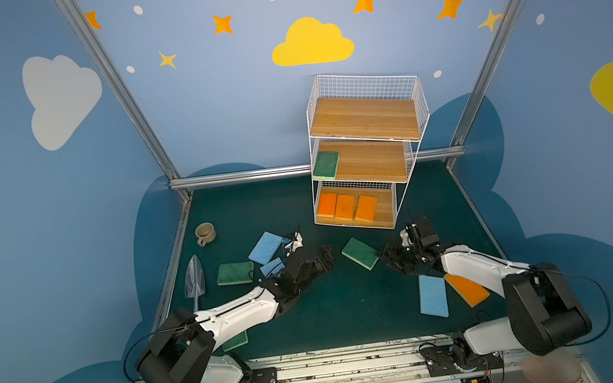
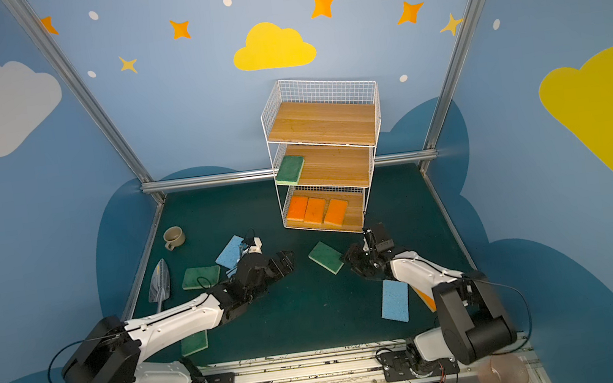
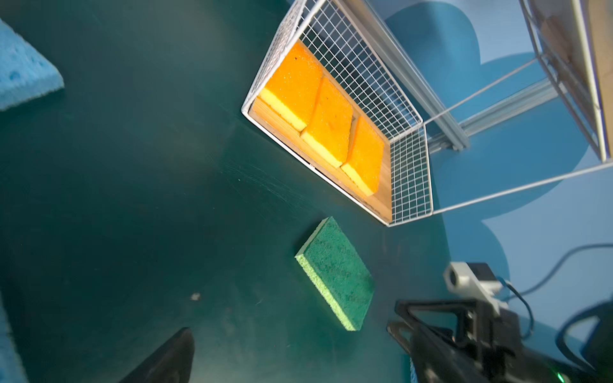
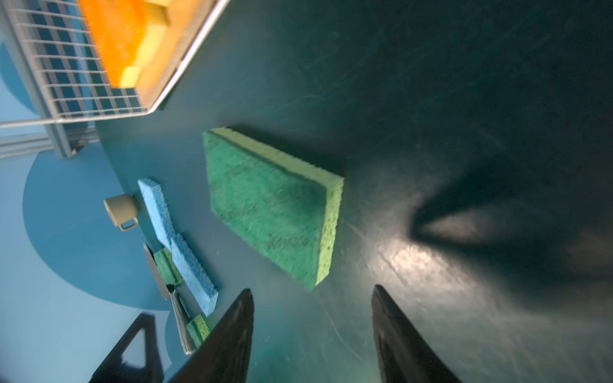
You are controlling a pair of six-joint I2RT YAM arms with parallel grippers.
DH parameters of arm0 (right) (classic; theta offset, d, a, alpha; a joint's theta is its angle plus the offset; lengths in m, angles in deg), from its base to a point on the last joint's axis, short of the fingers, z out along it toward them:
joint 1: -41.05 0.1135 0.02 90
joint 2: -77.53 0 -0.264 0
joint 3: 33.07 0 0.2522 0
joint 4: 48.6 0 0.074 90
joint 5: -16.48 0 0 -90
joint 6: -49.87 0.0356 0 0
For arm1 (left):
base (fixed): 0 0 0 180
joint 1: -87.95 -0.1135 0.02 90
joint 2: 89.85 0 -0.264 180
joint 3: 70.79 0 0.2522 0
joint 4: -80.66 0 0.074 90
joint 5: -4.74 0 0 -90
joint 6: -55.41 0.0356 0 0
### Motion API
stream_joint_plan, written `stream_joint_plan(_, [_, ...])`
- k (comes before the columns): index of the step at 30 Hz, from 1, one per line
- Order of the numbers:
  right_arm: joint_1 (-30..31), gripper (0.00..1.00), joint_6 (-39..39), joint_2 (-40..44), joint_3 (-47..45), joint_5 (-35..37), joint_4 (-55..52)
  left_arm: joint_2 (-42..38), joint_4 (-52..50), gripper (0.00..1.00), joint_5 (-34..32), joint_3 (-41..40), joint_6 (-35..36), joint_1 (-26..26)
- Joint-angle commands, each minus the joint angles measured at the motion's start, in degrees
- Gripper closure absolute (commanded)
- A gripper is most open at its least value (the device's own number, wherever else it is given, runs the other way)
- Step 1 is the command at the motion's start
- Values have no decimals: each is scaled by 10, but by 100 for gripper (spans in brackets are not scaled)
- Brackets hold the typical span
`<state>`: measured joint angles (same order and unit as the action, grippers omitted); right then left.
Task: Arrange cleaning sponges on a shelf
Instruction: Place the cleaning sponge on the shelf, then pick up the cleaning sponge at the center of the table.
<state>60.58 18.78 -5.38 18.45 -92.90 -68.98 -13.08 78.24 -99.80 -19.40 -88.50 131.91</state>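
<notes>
- Since it lies flat on the table with its dark scrub face up and pale foam underneath, the green sponge (image 4: 272,205) can be taken from above by its sides.
- Its long axis runs slantwise to the right gripper (image 4: 311,289), neither square to the gap nor along it. The nearest corner points into that gap, just ahead of the fingertips.
- Those jaws stand partly apart with nothing between them. I judge this to be a reach for the sponge, and the wrist probably needs a turn to span the short side.
- On the sponge's other side, the left gripper (image 1: 325,257) faces it from some way off, spread wide and empty.
- Beyond both jaws stands the shelf (image 1: 363,82), with three orange sponges (image 1: 344,207) side by side on the lowest board and one green sponge (image 1: 325,165) on the middle one. This sponge likely belongs on the middle board too.
- The other loose sponges lie behind or beside the arms.
</notes>
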Motion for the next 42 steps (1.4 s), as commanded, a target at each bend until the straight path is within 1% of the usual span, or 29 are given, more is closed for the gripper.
stream_joint_plan(1, [8,44,26,-19,20,18,10,-30,-75,0,38,-4,64,-11])
stream_joint_plan(5, [13,45,26,-48,40,26,5,-40,-79,0,44,-26,69,-23])
stream_joint_plan(10, [19,49,19,-77,54,33,4,-30,-63,0,63,-46,67,-43])
stream_joint_plan(16, [19,69,-4,-103,68,35,-4,-22,-63,0,97,-45,57,-73])
stream_joint_plan(21, [18,84,-34,-113,87,36,-23,-24,-116,0,118,-10,96,-76])
stream_joint_plan(23, [19,91,-56,-112,95,38,-34,-25,-139,1,128,7,113,-76])
stream_joint_plan(26, [18,99,-93,-106,109,37,-58,-32,-154,2,150,22,136,-76])
stream_joint_plan(29, [17,100,-137,-96,123,28,-85,-36,-164,4,176,33,154,-77])
stream_joint_plan(31, [18,100,-165,-88,131,17,-99,-38,-164,8,201,38,167,-77])
stream_joint_plan(34, [19,100,-216,-72,144,-13,-121,-35,-172,24,233,50,186,-76])
stream_joint_plan(38, [20,100,-282,-51,154,-61,-156,-25,-199,42,244,70,204,-79])
stream_joint_plan(41, [21,100,-327,-45,160,-110,-186,-10,-197,50,268,76,213,-86])
stream_joint_plan(42, [23,100,-334,-44,160,-114,-194,-5,-193,52,275,78,214,-86])
